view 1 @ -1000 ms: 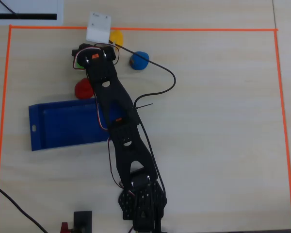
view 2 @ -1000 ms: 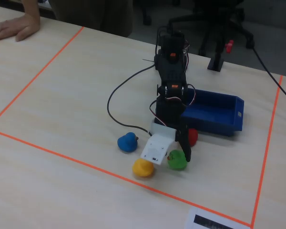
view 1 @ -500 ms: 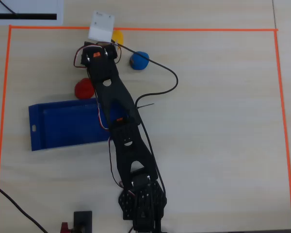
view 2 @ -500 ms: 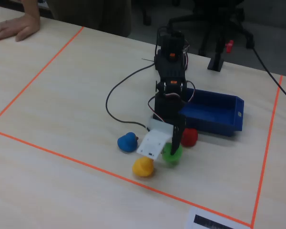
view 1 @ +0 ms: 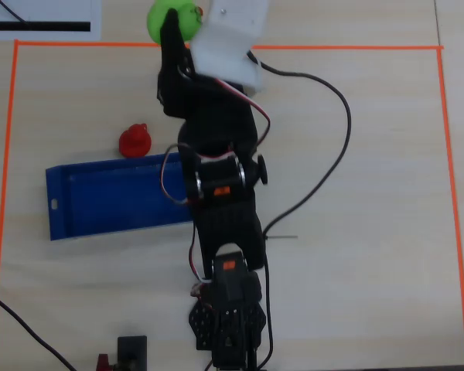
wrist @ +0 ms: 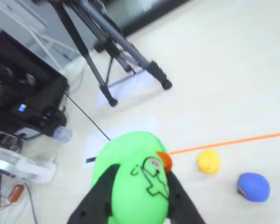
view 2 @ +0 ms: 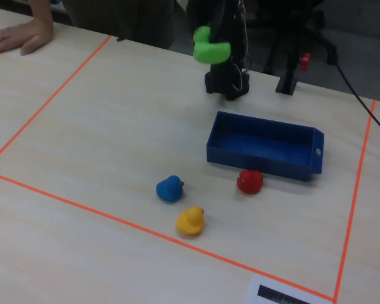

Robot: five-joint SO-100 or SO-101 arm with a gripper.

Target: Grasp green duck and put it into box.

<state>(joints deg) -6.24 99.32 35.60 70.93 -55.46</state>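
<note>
The green duck (wrist: pixel 133 186) is lifted high off the table, and my gripper (wrist: pixel 140 173) is shut on it, one black finger (wrist: pixel 99 198) on each side. In the overhead view the green duck (view 1: pixel 178 17) shows at the top edge, beside the white wrist mount. In the fixed view the green duck (view 2: pixel 210 49) hangs well above the table, near the arm's base. The dark blue box (view 1: pixel 100 202) lies to the left of the arm in the overhead view, and nothing lies in the box (view 2: pixel 259 158).
A red duck (view 2: pixel 249 181) sits against the box's near wall. A blue duck (view 2: pixel 170 189) and a yellow duck (view 2: pixel 190 221) stand near the orange tape line (view 2: pixel 114 218). A person's hand (view 2: pixel 19 35) rests at the table's far left corner.
The gripper closed on the green duck on the table and has risen high with it, swinging back toward the arm's base. The other ducks have stayed put.
</note>
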